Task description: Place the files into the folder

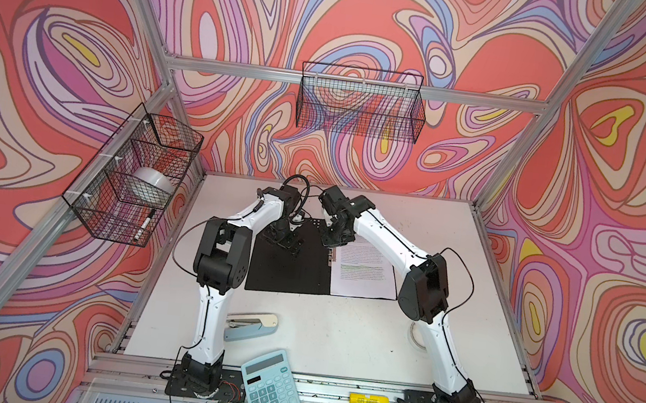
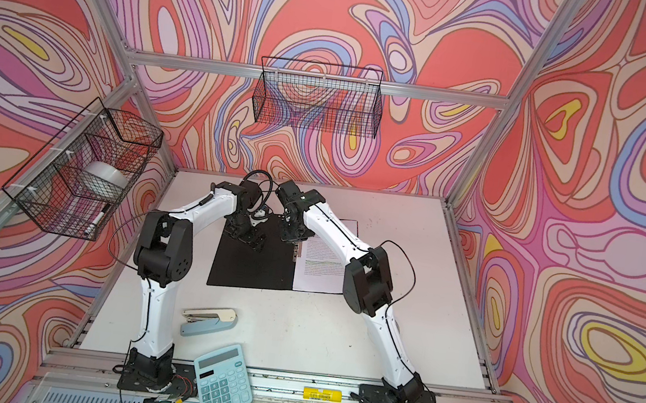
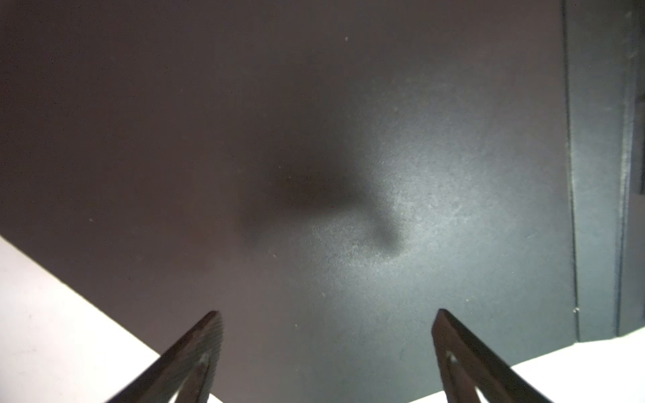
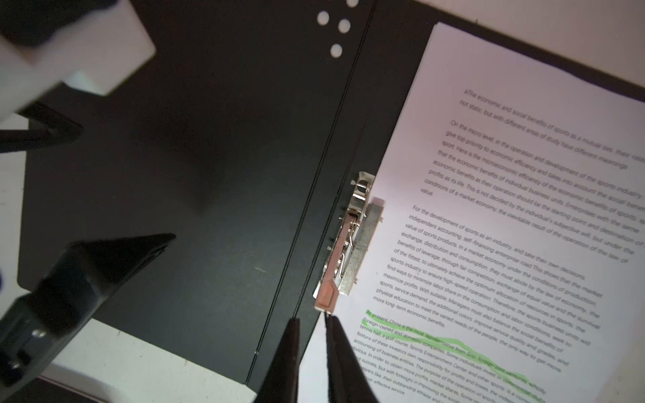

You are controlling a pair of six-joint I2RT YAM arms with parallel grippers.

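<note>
The folder [image 3: 314, 122] fills most of the view, its matte black inner face lying open and speckled with dust. Over the folder is the left gripper [image 3: 328, 314], its 2 dark fingers [image 3: 204, 336] spread wide with only bare black cover between them. A soft shadow [image 3: 307, 199] lies on the folder ahead of the fingertips. Along 1 side of the folder runs the spine fold [image 3: 597, 174], a narrow strip set off by straight creases. White table [image 3: 52, 331] shows past 2 of the folder's edges.
</note>
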